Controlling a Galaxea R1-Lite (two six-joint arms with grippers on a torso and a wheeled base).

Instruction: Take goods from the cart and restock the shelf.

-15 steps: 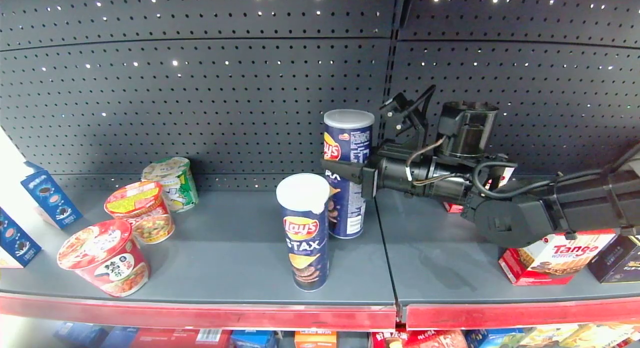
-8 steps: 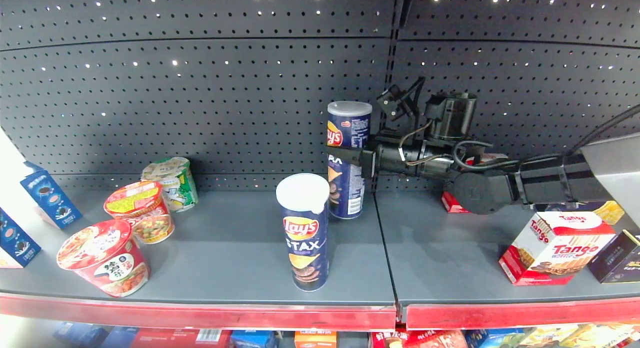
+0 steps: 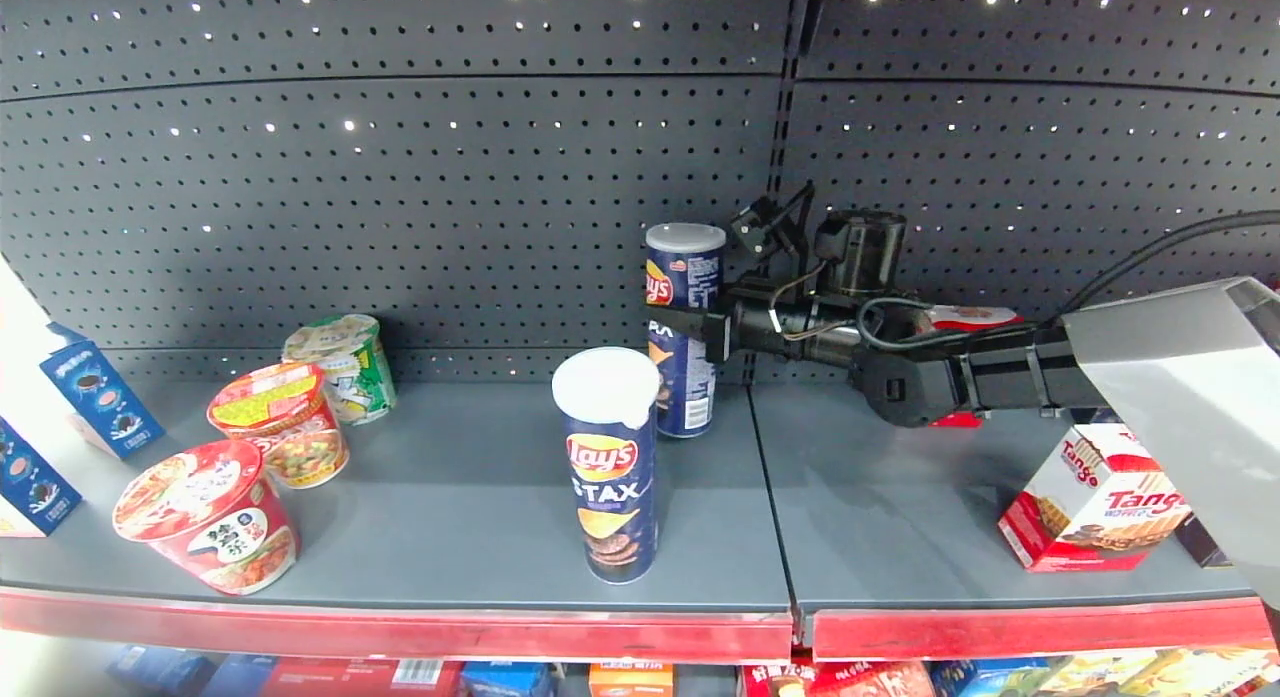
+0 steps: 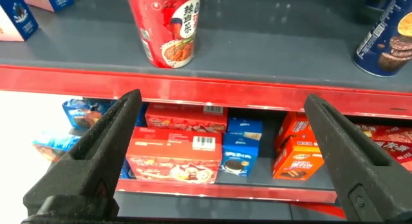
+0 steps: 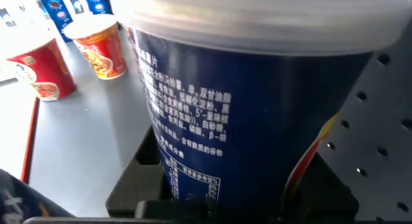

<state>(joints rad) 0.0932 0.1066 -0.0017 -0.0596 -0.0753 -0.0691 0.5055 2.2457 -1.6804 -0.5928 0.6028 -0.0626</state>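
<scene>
Grey pegboard wall (image 3: 400, 197) backs everything, its top cut off by the frame. Below it the grey shelf (image 3: 470, 517), with a red front lip, runs out of sight at both sides, and a seam splits it into 2 boards. The pale cover on the right arm (image 3: 1000, 377) hides a corner of the wafer box (image 3: 1090, 522), and the arm hides most of a red-and-white pack (image 3: 965, 315) behind it. The right gripper (image 3: 686, 324) is clamped across the held chips can (image 3: 685, 267), which is upright at the back of the shelf just left of the seam. I cannot tell whether its base sits on the board, since the front chips can (image 3: 608, 467) covers its lower left edge. 3 noodle cups (image 3: 210, 517) stand well apart to the left, beside 2 blue biscuit boxes (image 3: 100, 397), the nearer one cropped by the frame edge. The left gripper (image 4: 222, 102) hangs with fingers spread wide and nothing between them, facing the red lip, above a lower shelf (image 4: 257, 188) stocked with boxes
</scene>
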